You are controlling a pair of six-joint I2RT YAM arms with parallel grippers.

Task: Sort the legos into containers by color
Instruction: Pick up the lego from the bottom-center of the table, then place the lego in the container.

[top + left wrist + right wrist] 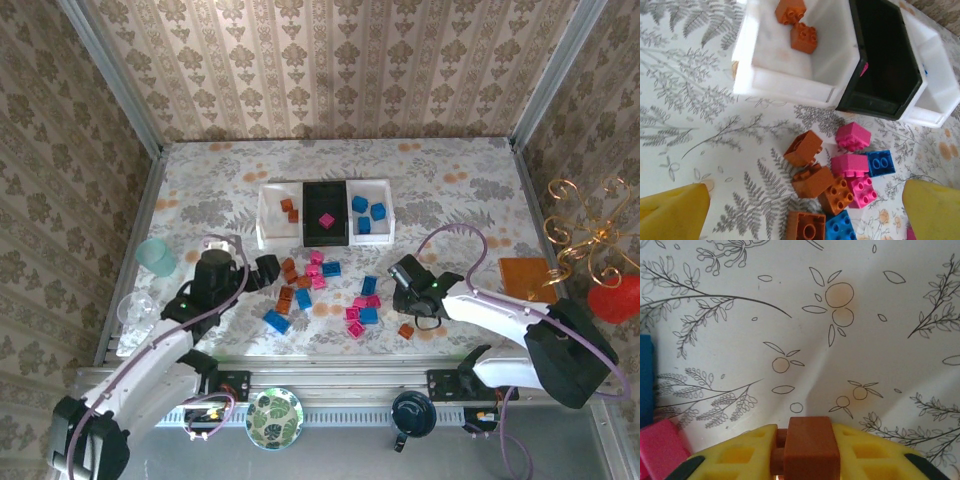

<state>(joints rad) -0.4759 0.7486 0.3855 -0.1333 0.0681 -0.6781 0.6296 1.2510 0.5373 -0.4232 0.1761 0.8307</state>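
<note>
Right gripper (pixel 808 462): narrow, clamped on one orange-brown lego (pixel 809 437), over the floral table (pixel 865 340). Destination, judged by colour: left white tray (pixel 278 240), which contains two orange-brown bricks (pixel 802 35). It lies ahead and to the left of this gripper, past the loose pile (pixel 316 270). Left gripper (pixel 802 200): wide, empty, poised over that pile and nearer the tray.

top: overhead, whole table (pixel 200 190) | wrists: close, downward | top/left share containers (pixel 262 215)
</note>
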